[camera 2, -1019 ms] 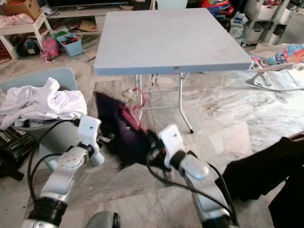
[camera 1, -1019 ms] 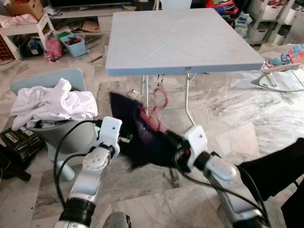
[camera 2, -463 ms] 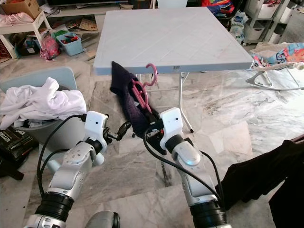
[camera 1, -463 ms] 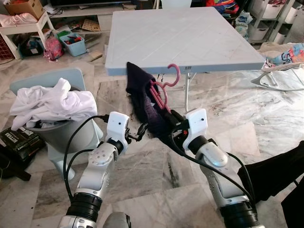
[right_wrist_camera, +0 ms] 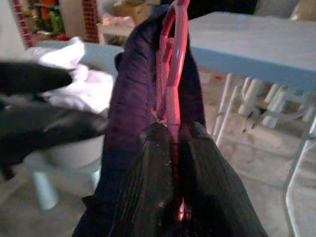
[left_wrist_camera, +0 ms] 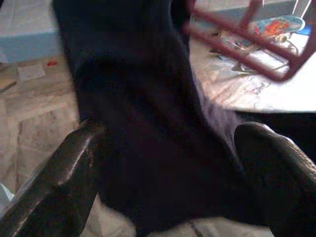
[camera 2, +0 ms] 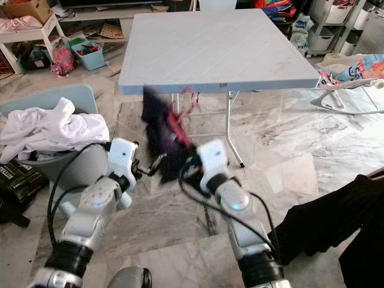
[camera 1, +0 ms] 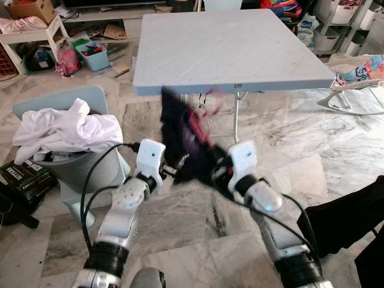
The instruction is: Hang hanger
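A pink hanger (right_wrist_camera: 173, 74) carries a dark purple garment (camera 1: 180, 135), blurred by motion, just below the front edge of the light blue table (camera 1: 228, 48). My right gripper (right_wrist_camera: 175, 131) is shut on the hanger's lower part, holding it upright with the hook (camera 1: 209, 96) near the table edge. My left gripper (left_wrist_camera: 170, 131) is open, its fingers (left_wrist_camera: 74, 163) spread on either side of the hanging garment (left_wrist_camera: 148, 138). Both arms reach forward at about the same height, the left gripper (camera 1: 177, 165) just left of the cloth and the right gripper (camera 1: 215, 172) just right of it.
A grey laundry bin (camera 1: 90, 174) heaped with white clothes (camera 1: 66, 129) stands on my left. A black box (camera 1: 27, 177) lies on the marble floor beside it. Dark cloth (camera 1: 348, 216) hangs at the lower right. The table's metal leg (camera 1: 239, 129) stands behind the garment.
The hanger and garment stayed held up near the table edge over the last second. They now swing and blur, and both grippers have shifted slightly.
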{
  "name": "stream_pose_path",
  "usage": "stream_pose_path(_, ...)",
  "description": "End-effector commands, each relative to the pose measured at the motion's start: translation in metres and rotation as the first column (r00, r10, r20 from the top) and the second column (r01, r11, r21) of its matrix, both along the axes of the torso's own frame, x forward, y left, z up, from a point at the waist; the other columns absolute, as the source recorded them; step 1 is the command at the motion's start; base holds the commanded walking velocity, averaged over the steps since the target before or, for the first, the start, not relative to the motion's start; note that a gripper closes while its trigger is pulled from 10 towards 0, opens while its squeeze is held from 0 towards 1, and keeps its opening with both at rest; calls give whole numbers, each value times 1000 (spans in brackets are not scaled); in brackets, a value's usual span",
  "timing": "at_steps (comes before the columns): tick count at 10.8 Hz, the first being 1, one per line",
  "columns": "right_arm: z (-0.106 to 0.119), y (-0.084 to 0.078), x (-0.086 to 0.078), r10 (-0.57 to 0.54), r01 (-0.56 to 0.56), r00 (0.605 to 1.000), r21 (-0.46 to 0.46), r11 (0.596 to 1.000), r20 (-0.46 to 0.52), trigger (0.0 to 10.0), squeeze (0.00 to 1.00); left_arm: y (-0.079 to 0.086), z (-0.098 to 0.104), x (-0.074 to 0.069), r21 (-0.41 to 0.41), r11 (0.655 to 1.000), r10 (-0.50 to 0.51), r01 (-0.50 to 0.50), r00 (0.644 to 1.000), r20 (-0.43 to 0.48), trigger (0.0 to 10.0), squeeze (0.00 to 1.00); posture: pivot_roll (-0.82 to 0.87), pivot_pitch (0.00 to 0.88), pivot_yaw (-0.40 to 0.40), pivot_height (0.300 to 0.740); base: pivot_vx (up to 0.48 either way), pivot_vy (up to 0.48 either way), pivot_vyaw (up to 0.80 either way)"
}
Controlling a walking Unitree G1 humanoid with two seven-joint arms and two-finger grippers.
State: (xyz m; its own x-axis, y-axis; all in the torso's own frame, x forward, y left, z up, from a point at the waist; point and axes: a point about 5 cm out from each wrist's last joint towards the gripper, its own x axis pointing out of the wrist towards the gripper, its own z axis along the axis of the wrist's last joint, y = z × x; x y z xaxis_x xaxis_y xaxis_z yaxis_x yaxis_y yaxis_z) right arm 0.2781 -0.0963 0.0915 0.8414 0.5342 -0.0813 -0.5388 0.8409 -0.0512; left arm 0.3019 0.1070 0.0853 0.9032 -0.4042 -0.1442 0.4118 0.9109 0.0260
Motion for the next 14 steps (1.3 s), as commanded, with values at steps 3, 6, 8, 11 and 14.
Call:
stream_pose_path(3, 4, 0, -11, 107, -107, 994, -4, 994, 16, 10000, 0, 14, 2, 12, 39, 997, 68, -68, 998, 2, 10000, 0, -55, 0, 3, 740, 0, 0, 0)
stream_pose_path(6, 8, 2, -16, 177, -177, 984, -1, 984, 22, 10000, 0, 15, -5, 15, 82, 992, 95, -92, 995, -27, 10000, 0, -61, 0, 8, 740, 0, 0, 0)
stream_pose_path(8, 9, 1, -15, 182, -182, 983, -8, 983, 25, 10000, 0, 22, -9, 15, 79, 990, 123, -120, 992, -30, 0, 0, -58, 0, 8, 740, 0, 0, 0)
stream_pose_path(11, 7, 6, -17, 201, -200, 979, -12, 980, 19, 10000, 0, 28, -9, 18, 99, 986, 137, -134, 990, -23, 0, 0, -50, 0, 5, 740, 0, 0, 0)
stream_pose_path(14, 3, 7, -21, 213, -212, 977, -28, 977, 12, 10000, 0, 36, -8, 21, 116, 976, 186, -183, 983, -8, 0, 0, -54, 0, 4, 740, 0, 0, 0)
